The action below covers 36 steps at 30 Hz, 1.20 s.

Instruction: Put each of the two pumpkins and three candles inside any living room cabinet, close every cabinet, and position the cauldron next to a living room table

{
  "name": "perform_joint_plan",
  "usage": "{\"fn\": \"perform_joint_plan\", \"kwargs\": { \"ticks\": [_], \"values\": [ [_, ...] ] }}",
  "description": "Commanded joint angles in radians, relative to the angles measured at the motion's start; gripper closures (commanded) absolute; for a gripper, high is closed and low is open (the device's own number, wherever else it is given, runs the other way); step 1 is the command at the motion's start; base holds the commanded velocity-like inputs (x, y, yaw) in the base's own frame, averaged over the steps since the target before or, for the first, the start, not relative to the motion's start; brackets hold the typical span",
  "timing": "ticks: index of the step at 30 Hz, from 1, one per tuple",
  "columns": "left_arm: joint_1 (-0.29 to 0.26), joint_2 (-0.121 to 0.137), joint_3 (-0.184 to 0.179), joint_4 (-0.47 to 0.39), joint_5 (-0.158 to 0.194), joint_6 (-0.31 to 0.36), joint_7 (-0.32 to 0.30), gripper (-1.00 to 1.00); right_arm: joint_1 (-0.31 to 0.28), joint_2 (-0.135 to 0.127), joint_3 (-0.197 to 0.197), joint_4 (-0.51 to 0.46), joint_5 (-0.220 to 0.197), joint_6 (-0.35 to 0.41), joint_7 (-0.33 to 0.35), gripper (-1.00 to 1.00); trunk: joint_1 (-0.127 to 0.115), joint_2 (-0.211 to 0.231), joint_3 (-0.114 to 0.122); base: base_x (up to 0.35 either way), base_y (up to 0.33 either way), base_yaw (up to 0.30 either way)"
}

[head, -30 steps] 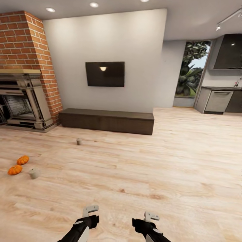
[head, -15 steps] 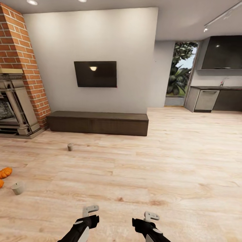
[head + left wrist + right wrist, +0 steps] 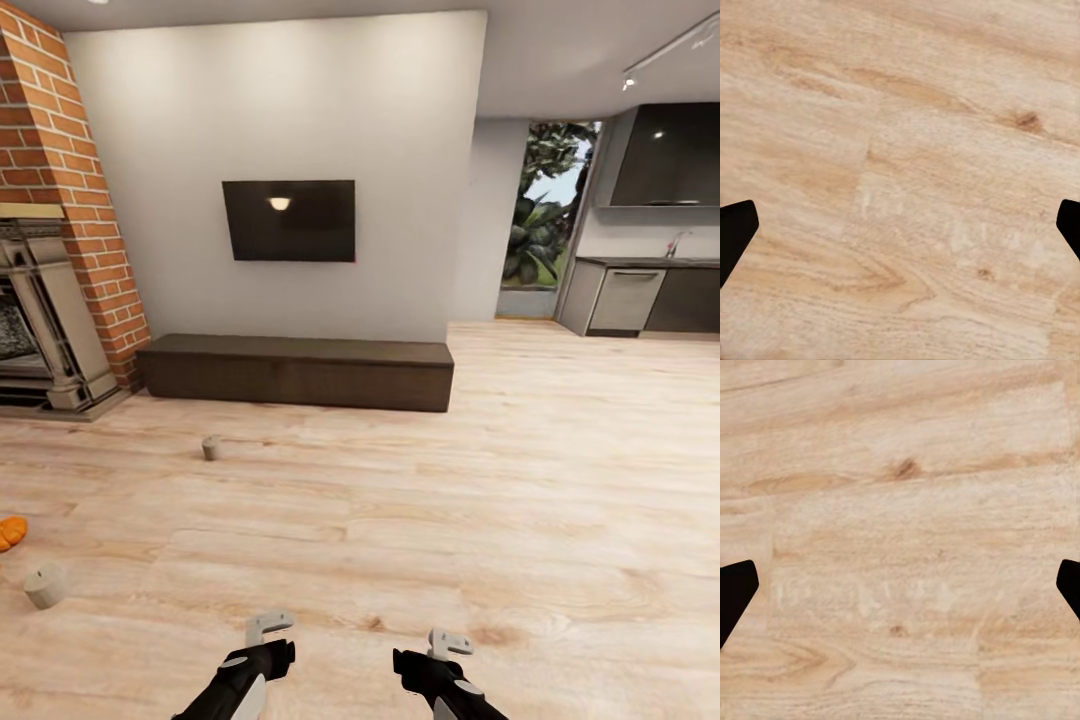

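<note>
Well apart: pumpkin (image 3: 10, 532) far left of left tool (image 3: 268, 628), candle (image 3: 45, 585) nearer.

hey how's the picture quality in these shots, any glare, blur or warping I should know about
Head view: evenly lit and fairly sharp; a ceiling light glints as a small bright spot on the dark TV; wide-angle warping tilts the brick fireplace and the walls; the pumpkin is cropped at the frame edge. Both wrist views: soft, slightly blurred floor grain, no glare.
</note>
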Motion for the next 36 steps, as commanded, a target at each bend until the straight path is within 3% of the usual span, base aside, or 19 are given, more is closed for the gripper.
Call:
{"fn": "perform_joint_plan", "kwargs": {
  "ticks": [1,14,36],
  "values": [
    [0.000,0.000,-0.006,-0.002,0.010,0.005,0.007,-1.00,-0.001,0.000,0.007,0.001,-0.009,-0.004,-0.005,-1.00,0.000,0.000,-0.001,0.275,0.143,0.000],
    [0.000,-0.001,-0.006,-0.002,0.009,0.005,0.007,-1.00,-0.001,0.000,0.007,0.001,-0.009,-0.004,-0.005,-1.00,0.000,0.000,-0.001,0.295,0.072,-0.003],
    [0.000,0.000,-0.006,-0.002,0.008,0.005,0.007,-1.00,-0.001,0.000,0.007,0.001,-0.009,-0.004,-0.005,-1.00,0.000,0.000,-0.001,0.317,0.021,-0.094]
  ]
}}
